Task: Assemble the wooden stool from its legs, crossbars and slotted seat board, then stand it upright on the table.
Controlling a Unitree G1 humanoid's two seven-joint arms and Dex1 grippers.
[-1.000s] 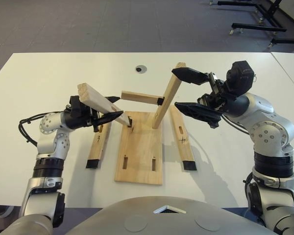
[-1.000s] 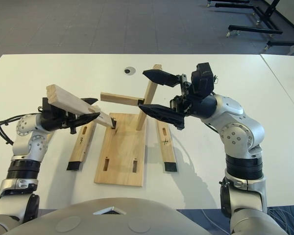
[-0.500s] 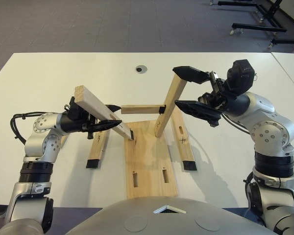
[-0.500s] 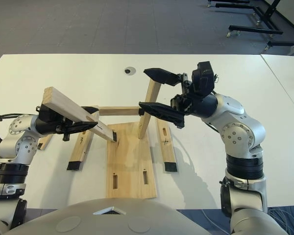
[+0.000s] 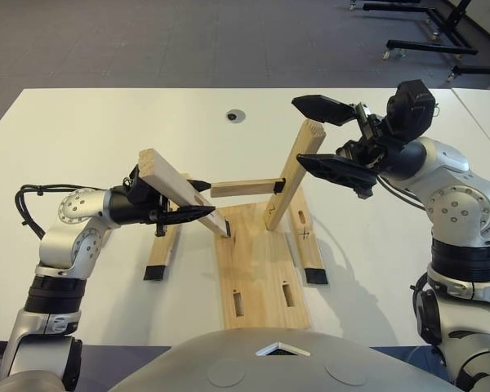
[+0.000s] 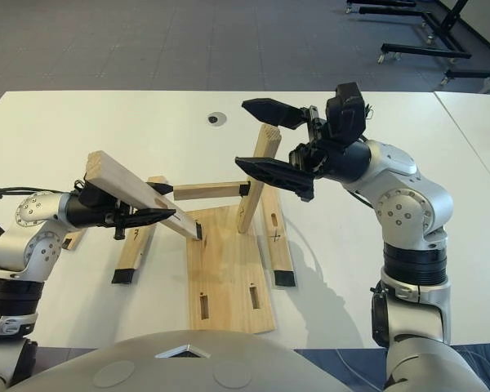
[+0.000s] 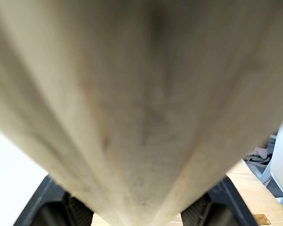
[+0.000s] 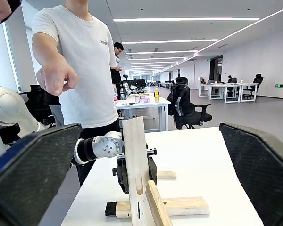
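The slotted seat board [image 5: 260, 273] lies flat on the white table [image 5: 82, 131]. My left gripper [image 5: 202, 197] is shut on a wooden leg [image 5: 167, 175] that slants down, its lower end at a slot in the board's far left corner. In the left wrist view this leg [image 7: 141, 94] runs between the fingers [image 7: 61, 209]. A crossbar [image 5: 243, 188] points at it, one end still free, from a second leg [image 5: 292, 173] leaning on the board's far right corner. My right gripper [image 5: 297, 131] is open, its fingers wide on either side of that leg's top [image 8: 134, 165].
Two loose legs lie on the table, one left of the board [image 5: 163, 249] and one right of it [image 5: 307, 245]. A small round hole [image 5: 234, 115] sits far back in the table. Free table surface stretches on both sides and behind.
The left gripper swung its leg down and to the right. The seat board slid right and toward me, and the crossbar and second leg moved right with it. The open right gripper followed.
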